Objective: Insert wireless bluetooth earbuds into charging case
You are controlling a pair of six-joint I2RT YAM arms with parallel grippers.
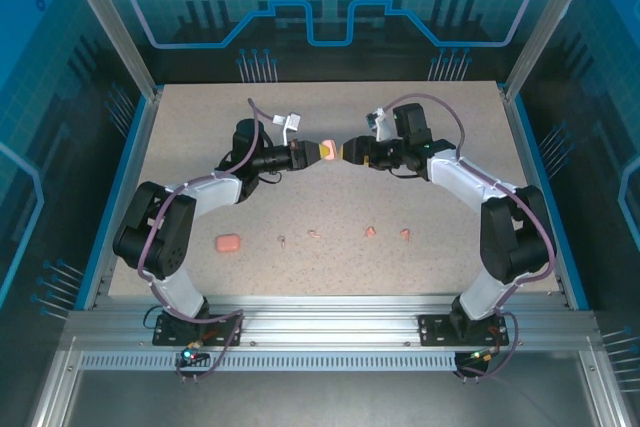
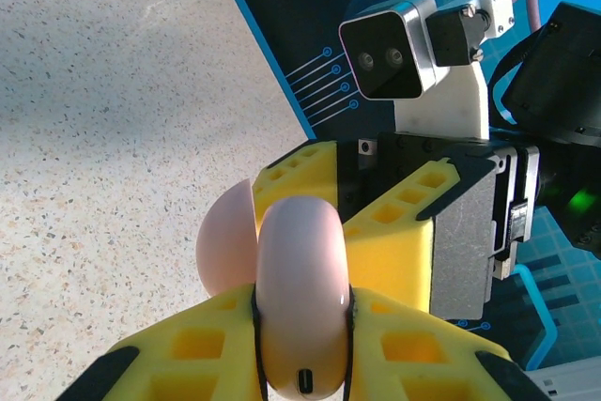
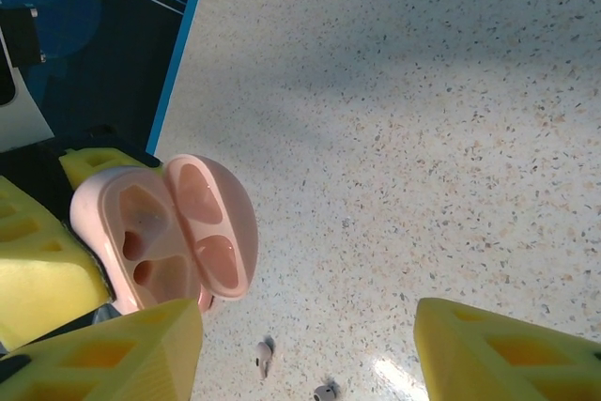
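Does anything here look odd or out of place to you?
Nothing looks damaged. The one oddity: four tiny earbuds lie loose in a row on the table, while the round pink case, held open in the air by the left gripper, has empty sockets.

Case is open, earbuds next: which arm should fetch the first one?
Right, probably. The right pincer stands open and empty; the left pincer is shut on the open case; the earbuds lie on the table.

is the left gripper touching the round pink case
Touching. The left wrist view shows the left gripper with its yellow fingers pressed against both sides of the round pink case, no gap.
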